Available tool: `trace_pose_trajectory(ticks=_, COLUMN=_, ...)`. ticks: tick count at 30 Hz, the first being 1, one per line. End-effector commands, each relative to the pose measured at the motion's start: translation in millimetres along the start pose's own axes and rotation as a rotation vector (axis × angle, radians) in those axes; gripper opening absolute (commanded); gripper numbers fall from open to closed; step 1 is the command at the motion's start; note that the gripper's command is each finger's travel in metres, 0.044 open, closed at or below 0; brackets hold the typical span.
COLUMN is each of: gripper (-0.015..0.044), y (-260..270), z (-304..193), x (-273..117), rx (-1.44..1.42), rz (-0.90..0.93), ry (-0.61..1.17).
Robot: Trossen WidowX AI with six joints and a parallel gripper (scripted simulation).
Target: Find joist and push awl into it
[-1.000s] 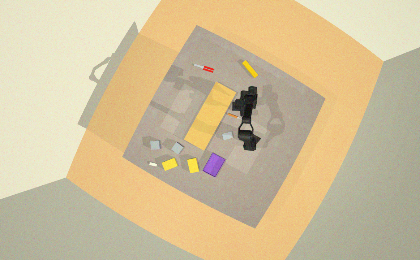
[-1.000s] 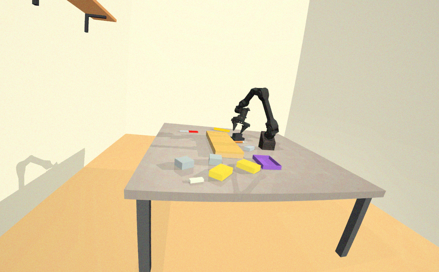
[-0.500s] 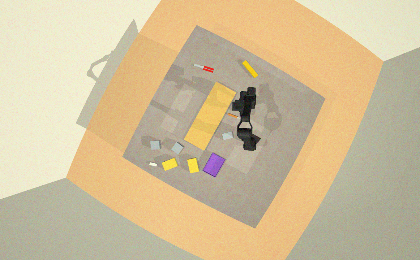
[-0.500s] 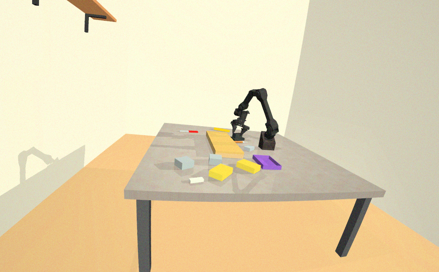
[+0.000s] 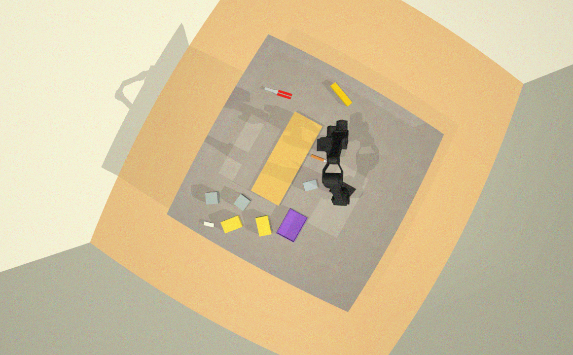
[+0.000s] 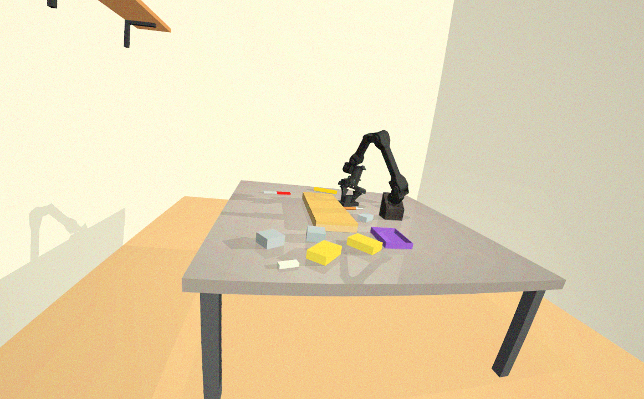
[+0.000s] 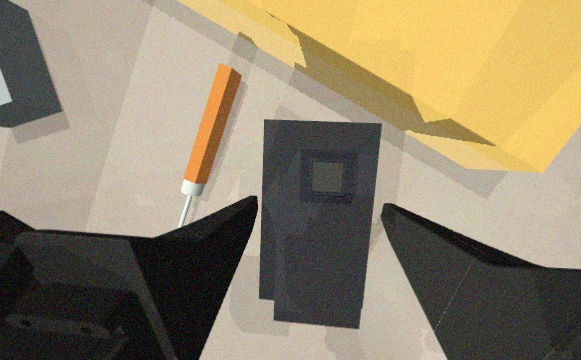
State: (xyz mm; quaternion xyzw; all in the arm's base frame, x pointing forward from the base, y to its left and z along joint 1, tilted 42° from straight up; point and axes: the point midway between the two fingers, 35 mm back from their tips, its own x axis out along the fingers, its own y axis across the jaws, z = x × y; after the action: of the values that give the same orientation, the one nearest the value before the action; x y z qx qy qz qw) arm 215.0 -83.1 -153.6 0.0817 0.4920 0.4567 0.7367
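Observation:
The dark stud finder [image 7: 320,260] [image 6: 349,204] lies on the table beside the panel; the arm hides it in the top view. My gripper [image 7: 318,206] is open and points down, with one fingertip on each side of the stud finder and narrow gaps showing. The orange-handled awl [image 7: 209,130] [image 5: 317,157] [image 6: 351,208] lies close by, left of the stud finder in the wrist view, its shaft partly behind a finger. The yellow-orange floor panel [image 5: 286,159] [image 6: 327,214] [image 7: 445,60] shows no hole that I can see. The purple tray [image 5: 292,225] [image 6: 391,238] is empty.
A pale grey block [image 5: 310,185] [image 6: 364,218] lies near the awl. Two more grey blocks, two yellow blocks [image 5: 231,224] [image 5: 263,226] and a white piece [image 5: 208,224] lie past the panel's tray end. A red-handled tool [image 5: 284,93] and a yellow bar [image 5: 340,93] lie beyond its other end.

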Motion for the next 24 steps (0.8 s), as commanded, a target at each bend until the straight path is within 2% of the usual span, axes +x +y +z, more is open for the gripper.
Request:
trace_pose_trajectory(ticks=1, gripper=0.0322, y=0.9, z=-0.2, x=1.6, rx=0.006, rz=0.002, ry=-0.003)
trace_pose_trajectory(ticks=24, gripper=0.0168, y=0.9, z=-0.2, x=1.6, rx=0.006, rz=0.002, ry=-0.003)
